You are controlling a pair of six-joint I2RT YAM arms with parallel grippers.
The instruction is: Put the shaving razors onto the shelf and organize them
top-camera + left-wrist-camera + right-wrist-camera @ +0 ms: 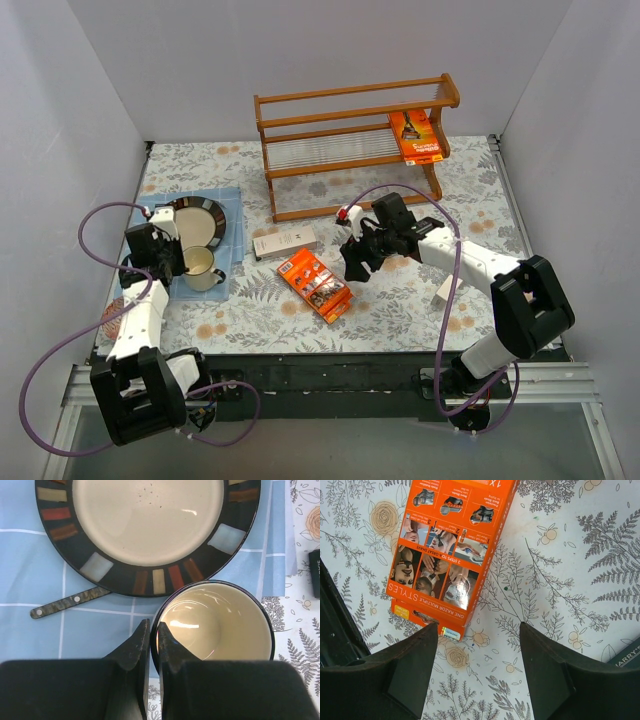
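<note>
The wooden shelf [350, 150] stands at the back. One orange razor pack [417, 135] lies on its right end. A second orange pack [314, 285] lies flat on the table and fills the upper left of the right wrist view [450, 545]. A slim white box [284, 242] lies left of it, and another white box [443, 290] shows beside the right arm. My right gripper [352, 262] [479, 630] is open and empty, just right of the table pack. My left gripper [185, 262] [151, 630] is shut on the rim of the cream mug [220, 625].
A dark-rimmed plate [195, 222] [145, 575] sits on a blue checked cloth [225, 205] at the left, with a knife handle [70, 601] sticking out from under it. A dark box edge [630, 655] shows at the right wrist view's lower right. White walls enclose the table.
</note>
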